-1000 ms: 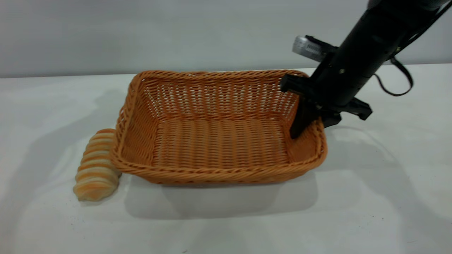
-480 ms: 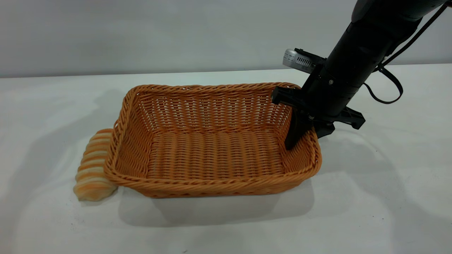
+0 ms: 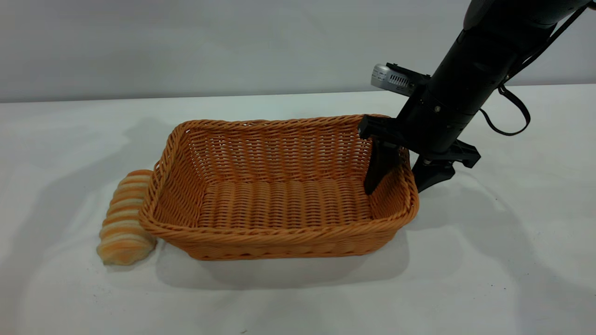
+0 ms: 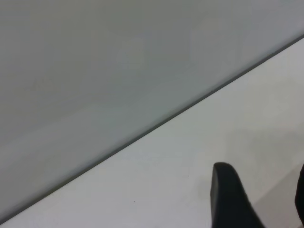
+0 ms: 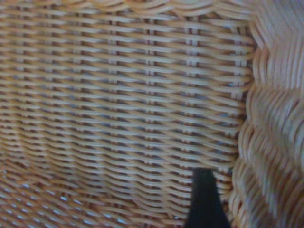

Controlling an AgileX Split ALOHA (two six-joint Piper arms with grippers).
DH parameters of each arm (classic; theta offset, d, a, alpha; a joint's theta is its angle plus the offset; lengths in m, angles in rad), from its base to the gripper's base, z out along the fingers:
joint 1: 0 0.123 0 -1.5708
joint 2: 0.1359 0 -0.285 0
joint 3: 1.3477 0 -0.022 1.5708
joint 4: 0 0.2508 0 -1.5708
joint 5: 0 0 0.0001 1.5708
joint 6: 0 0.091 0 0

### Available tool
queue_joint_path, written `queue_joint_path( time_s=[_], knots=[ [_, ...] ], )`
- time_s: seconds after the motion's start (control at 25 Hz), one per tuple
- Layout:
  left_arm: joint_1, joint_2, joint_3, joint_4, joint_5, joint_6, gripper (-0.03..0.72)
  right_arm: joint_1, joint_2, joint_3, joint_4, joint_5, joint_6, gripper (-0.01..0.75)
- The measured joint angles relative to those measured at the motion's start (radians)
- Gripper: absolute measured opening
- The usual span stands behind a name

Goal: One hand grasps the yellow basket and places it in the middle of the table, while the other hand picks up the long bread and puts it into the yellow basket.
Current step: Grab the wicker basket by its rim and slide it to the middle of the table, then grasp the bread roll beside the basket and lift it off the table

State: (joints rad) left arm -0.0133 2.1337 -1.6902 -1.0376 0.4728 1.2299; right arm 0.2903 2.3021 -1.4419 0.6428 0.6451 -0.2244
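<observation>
Wicker: the yellow basket (image 3: 284, 195) is set flat near the middle of the tabletop (image 3: 489, 260), its open side up.
Right wall: straddled by the right claw (image 3: 400, 179), one finger inside, one outside, spread apart; the hold appears released, judging by the gap.
Long bread (image 3: 125, 218): laid touching the basket's left wall, toward the tabletop's left edge, not yet lifted.
Left claw (image 4: 259, 199): parked over bare tabletop by the far edge, fingers apart, judged free for the bread.

The long bread (image 3: 125, 218) lies touching the yellow basket's (image 3: 279, 232) left end.
</observation>
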Motion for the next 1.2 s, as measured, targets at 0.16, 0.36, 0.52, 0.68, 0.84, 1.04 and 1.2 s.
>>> queue_joint_path(
  time_s=[0.16, 0.36, 0.52, 0.68, 0.84, 1.04, 1.2],
  knots=[
    [0.0, 0.0, 0.0, 0.0, 0.0, 0.0, 0.405, 0.0, -0.007, -0.001, -0.036, -0.014, -0.001, 0.561],
    [0.0, 0.0, 0.0, 0.001, 0.0, 0.0, 0.405, -0.015, -0.039, -0.037, -0.081, -0.013, -0.001, 0.564],
    [0.0, 0.0, 0.0, 0.002, 0.0, 0.0, 0.405, -0.054, -0.1, -0.053, -0.109, -0.002, -0.001, 0.564],
    [0.0, 0.0, 0.0, 0.005, 0.0, -0.014, 0.405, -0.102, -0.22, -0.054, -0.195, 0.014, 0.0, 0.564],
    [0.002, 0.0, 0.0, 0.067, 0.001, -0.086, 0.402, -0.127, -0.393, -0.054, -0.32, 0.058, 0.0, 0.544],
    [0.032, 0.005, 0.0, 0.192, 0.045, -0.223, 0.38, -0.128, -0.64, 0.007, -0.372, 0.086, -0.005, 0.493],
    [0.056, 0.057, -0.002, 0.231, 0.101, -0.296, 0.373, -0.128, -0.856, 0.175, -0.373, 0.071, -0.025, 0.477]
  ],
)
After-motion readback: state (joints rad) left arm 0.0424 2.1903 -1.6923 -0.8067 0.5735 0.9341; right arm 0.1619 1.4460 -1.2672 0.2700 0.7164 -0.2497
